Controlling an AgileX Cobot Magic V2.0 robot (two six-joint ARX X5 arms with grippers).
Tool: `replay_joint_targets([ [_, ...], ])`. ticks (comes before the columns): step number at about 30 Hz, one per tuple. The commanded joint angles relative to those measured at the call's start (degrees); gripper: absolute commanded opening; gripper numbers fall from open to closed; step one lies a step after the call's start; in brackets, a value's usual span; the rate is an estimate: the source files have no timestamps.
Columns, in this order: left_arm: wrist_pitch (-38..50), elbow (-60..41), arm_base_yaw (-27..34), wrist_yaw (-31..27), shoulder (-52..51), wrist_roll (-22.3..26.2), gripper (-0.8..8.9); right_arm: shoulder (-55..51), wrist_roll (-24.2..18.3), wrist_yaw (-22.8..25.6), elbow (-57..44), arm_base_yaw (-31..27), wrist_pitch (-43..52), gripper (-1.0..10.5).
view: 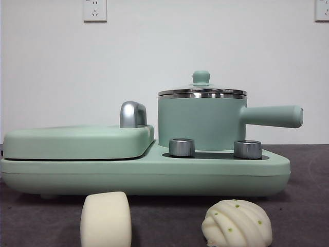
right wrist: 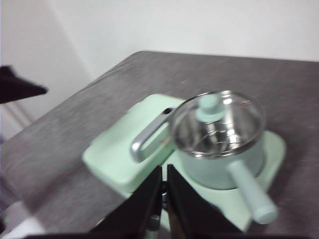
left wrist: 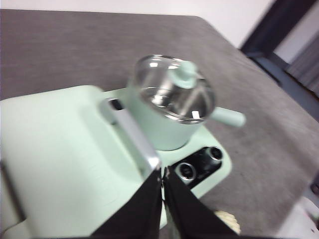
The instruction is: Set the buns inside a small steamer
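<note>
Resting on grey table point(view: 308, 216) before white wall point(view: 51, 77): 2 buns point(view: 106, 218), steamer point(view: 201, 121); both jaws narrow.

You have two buns on the table point(view: 308, 216): one smooth cylinder roll point(view: 106, 219) and one round ridged bun point(view: 237, 223) (the one with green specks). There is one small steamer point(view: 201, 121), carrying one glass lid point(view: 202, 91) with one green knob point(view: 201, 77). One flat griddle lid point(view: 77, 142) bears one chrome handle point(view: 132, 114). Two steel dials point(view: 181, 147) face you, and two wall sockets point(view: 95, 10) show behind.
</note>
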Motion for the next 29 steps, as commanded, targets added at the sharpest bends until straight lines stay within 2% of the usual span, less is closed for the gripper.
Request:
replay_joint_targets([
  [1, 0.7, 1.4, -0.8, 0.9, 0.7, 1.4, 0.09, 0.8, -1.4, -1.0, 0.8, 0.0, 0.2, 0.1],
  [5, 0.7, 1.4, -1.0, 0.8, 0.7, 1.4, 0.13, 0.8, -1.4, -1.0, 0.8, 0.0, 0.0, 0.1],
  [7, 0.6, 1.4, -1.0, 0.8, 0.7, 1.4, 0.6, 0.7, -1.4, -1.0, 0.8, 0.0, -0.3, 0.2],
  [8, 0.6, 1.4, -1.0, 0.8, 0.7, 1.4, 1.27, 0.7, -1.4, -1.0, 0.8, 0.0, -0.4, 0.5],
  [11, 0.5, 1.4, -1.0, 0.8, 0.7, 1.4, 3.64, 0.7, -1.4, -0.9, 0.8, 0.0, -0.7, 2.9],
  [14, 0.6, 1.4, -1.0, 0.8, 0.7, 1.4, 5.0, 0.7, -1.1, -1.0, 0.8, 0.0, -0.7, 4.9],
  [16, 0.6, 1.4, -1.0, 0.8, 0.7, 1.3, 5.04, 0.7, -1.2, -1.0, 0.8, 0.0, -0.7, 5.3],
  [20, 0.7, 1.4, -1.0, 0.8, 0.7, -1.5, 5.0, 0.7, -1.2, -1.0, 0.8, 0.0, -0.7, 5.3],
  [29, 0.6, 2.6, -1.0, 0.8, 4.7, -4.5, 4.99, 0.7, -0.9, -1.0, 0.8, 0.0, -0.7, 5.3],
])
